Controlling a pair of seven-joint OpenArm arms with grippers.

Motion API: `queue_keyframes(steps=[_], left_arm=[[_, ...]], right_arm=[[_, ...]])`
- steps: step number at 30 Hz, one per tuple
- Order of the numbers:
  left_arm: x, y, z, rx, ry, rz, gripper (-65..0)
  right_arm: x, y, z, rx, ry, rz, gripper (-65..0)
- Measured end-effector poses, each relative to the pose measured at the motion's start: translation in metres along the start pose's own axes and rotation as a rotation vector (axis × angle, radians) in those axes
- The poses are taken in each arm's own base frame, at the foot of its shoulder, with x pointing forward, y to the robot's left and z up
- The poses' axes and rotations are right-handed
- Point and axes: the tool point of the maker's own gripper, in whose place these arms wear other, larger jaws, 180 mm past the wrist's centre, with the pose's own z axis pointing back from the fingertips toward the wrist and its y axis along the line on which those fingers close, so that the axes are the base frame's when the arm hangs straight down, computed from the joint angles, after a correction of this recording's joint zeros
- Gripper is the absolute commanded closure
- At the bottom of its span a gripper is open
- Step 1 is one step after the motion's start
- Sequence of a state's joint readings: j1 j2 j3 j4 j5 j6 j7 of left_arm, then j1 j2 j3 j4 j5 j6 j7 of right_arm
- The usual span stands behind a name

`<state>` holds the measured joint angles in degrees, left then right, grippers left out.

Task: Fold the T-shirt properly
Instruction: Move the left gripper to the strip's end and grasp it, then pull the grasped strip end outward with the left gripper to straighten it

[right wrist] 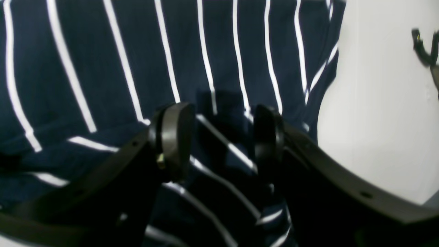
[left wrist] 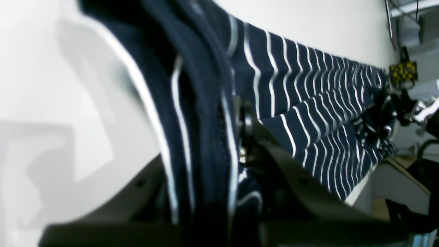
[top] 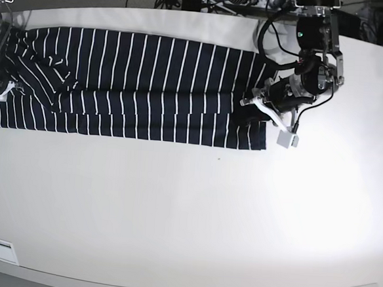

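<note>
broadly, left pincer pinches the shirt's edge, right pincer gapes; bare table fronts them.

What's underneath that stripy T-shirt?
Around the T-shirt there is only the pale tabletop, so it presumably continues underneath. The cloth covers that patch, so anything else beneath it can't be seen.
</note>
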<state>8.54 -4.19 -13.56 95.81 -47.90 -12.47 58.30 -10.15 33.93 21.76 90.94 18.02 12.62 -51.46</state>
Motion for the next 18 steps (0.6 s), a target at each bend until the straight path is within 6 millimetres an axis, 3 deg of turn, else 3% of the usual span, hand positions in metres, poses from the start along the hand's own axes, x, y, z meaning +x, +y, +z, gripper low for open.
queue_keyframes(steps=[7,10,14,18], left_arm=[[0.020,0.035,0.025,0.084,-0.032,-0.019,0.0],[0.028,0.048,0.036,0.122,-0.036,-0.045,0.0],[0.044,0.072,0.059,0.199,-0.034,-0.097,0.0],[0.071,0.095,0.086,0.286,-0.049,-0.129,0.0]], right_arm=[[0.039,0.008,0.003,0.062,-0.127,-0.083,-31.7],[0.058,0.026,0.008,0.175,-0.151,-0.072,-31.4],[0.056,0.060,0.016,0.360,-0.142,-0.037,-31.1],[0.052,0.067,0.015,0.380,-0.127,-0.036,-18.7]])
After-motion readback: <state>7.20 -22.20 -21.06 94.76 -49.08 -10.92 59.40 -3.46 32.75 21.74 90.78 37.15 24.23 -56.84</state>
